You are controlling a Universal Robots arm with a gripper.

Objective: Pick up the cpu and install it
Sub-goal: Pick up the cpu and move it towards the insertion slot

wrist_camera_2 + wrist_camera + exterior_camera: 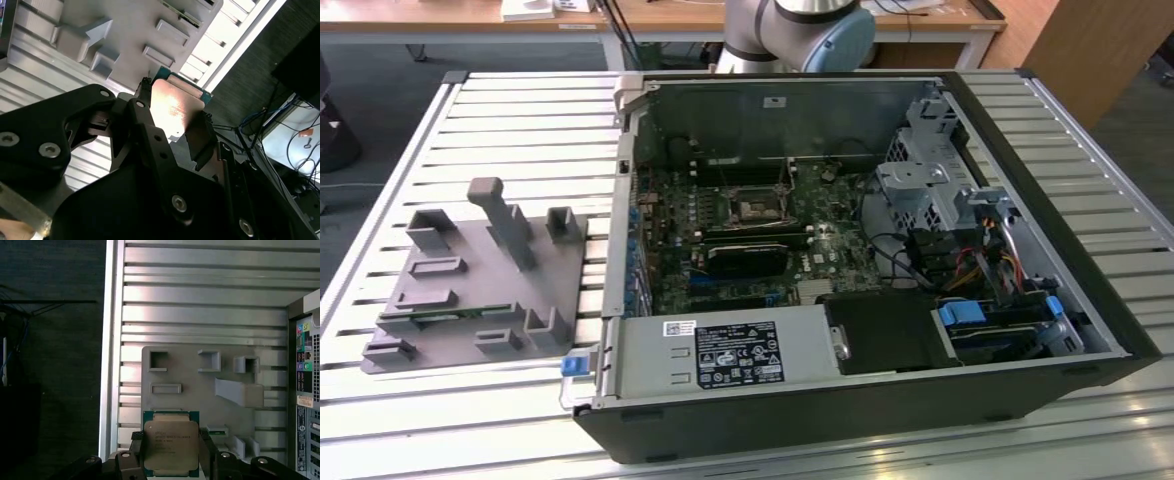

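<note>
My gripper (171,454) is shut on the cpu (170,445), a flat square chip with a silvery metal top and a green rim. One black finger (138,450) presses on each side of the chip. In the second wrist view the cpu (176,106) shows between the fingers of the gripper (172,125), its metal top catching the light. The chip hangs over one edge of the grey holder tray (195,375). In the exterior view, the black socket (758,207) with its metal frame lies on the motherboard inside the open computer case (1107,300).
The grey holder tray (467,290) with raised blocks rests on the slatted metal table (520,120), at the exterior view's left of the case. A green memory stick (470,312) lies in a tray slot. Cables, drive bays and a power supply (720,355) fill the case.
</note>
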